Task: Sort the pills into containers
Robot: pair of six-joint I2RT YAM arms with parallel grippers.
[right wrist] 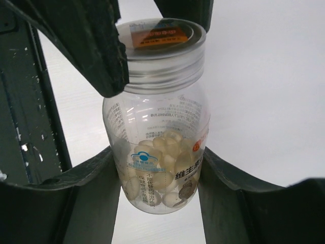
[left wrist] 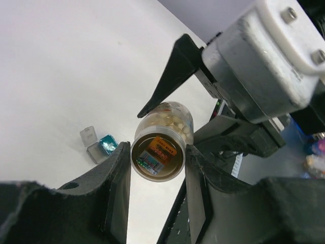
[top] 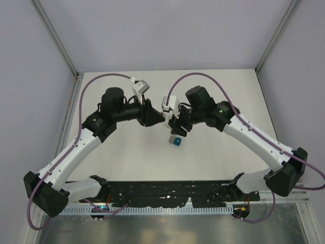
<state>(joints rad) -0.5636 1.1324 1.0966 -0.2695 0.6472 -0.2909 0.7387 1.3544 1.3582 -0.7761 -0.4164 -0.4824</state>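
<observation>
A clear pill bottle (right wrist: 157,127), part full of pale yellow pills (right wrist: 162,157), is held in the air between both arms. My right gripper (right wrist: 157,170) is shut on the bottle's body. My left gripper (left wrist: 156,152) is shut around its clear cap with the orange-brown label (left wrist: 158,154). In the top view the two grippers meet at mid-table, left (top: 158,118) and right (top: 174,123), and mostly hide the bottle. The two tiny containers sit on the table just below them, grey (top: 170,139) beside teal-blue (top: 177,142). They also show in the left wrist view: grey with its lid up (left wrist: 94,149), teal (left wrist: 107,144).
White table (top: 127,157) with a metal frame along the left (top: 71,101) and right (top: 264,66). A black rail (top: 167,190) runs across the near edge between the arm bases.
</observation>
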